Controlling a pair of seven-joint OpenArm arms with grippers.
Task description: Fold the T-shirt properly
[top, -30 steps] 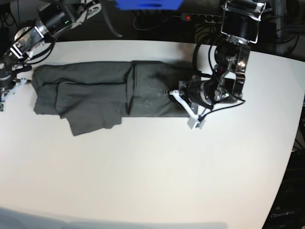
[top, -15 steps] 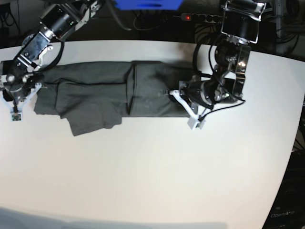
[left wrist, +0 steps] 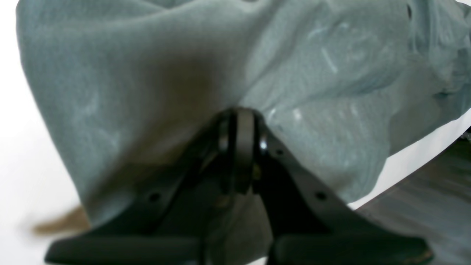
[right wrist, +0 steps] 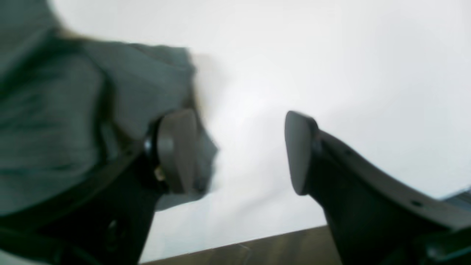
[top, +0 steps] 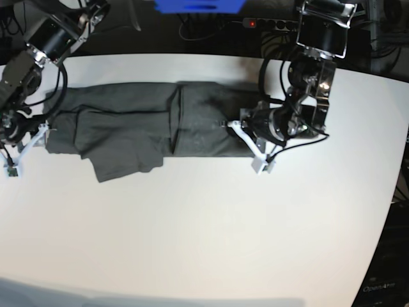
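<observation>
Dark grey T-shirt [top: 147, 131] (folded lengthwise)

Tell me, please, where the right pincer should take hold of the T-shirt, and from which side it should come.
Judging by its pose, grip the T-shirt at its free end edge, coming from the bare table beyond. The open right pincer already has one finger at that edge.

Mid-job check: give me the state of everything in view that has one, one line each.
T-shirt: lying flat on the table, folded into a long band, one flap sticking out toward the near edge.
Left claw: shut, pinching the shirt's fabric.
Right claw: open, one finger over the shirt's edge, nothing between the fingers.
Power strip light: lit red.
</observation>
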